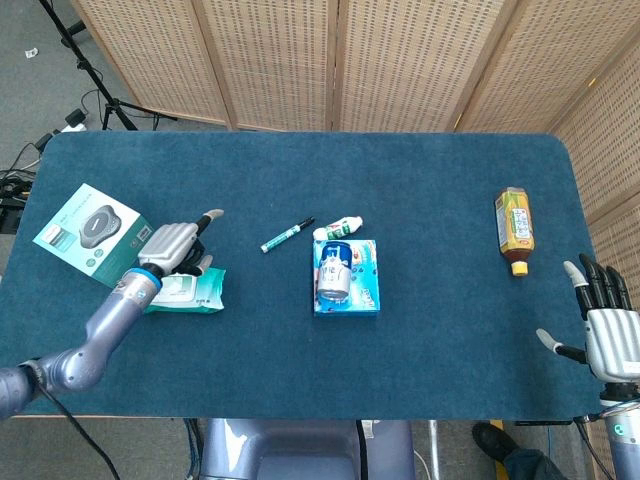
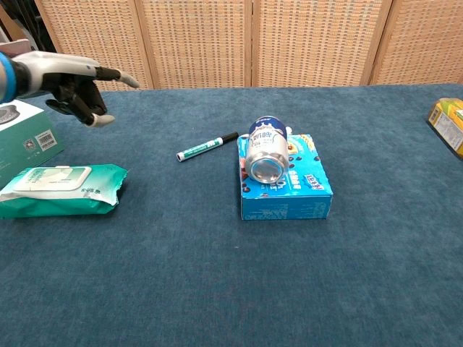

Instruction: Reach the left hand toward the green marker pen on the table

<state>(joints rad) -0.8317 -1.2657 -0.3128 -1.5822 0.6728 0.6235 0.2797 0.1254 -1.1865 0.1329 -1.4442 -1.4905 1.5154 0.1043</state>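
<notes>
The green marker pen (image 1: 287, 234) lies on the blue table, slanted, its black cap toward the can; the chest view shows the pen (image 2: 207, 147) just left of the blue box. My left hand (image 1: 178, 245) hovers above the wet-wipes pack, well left of the pen, fingers spread and holding nothing. In the chest view the left hand (image 2: 72, 81) is raised at the upper left, one finger stretched toward the pen. My right hand (image 1: 604, 318) stays at the table's near right corner, fingers apart and empty.
A teal wet-wipes pack (image 1: 176, 290) lies under the left hand, a boxed device (image 1: 92, 232) to its left. A can (image 1: 334, 271) rests on a blue box (image 1: 360, 290), with a small tube (image 1: 338, 228) behind. A tea bottle (image 1: 514, 228) lies at right.
</notes>
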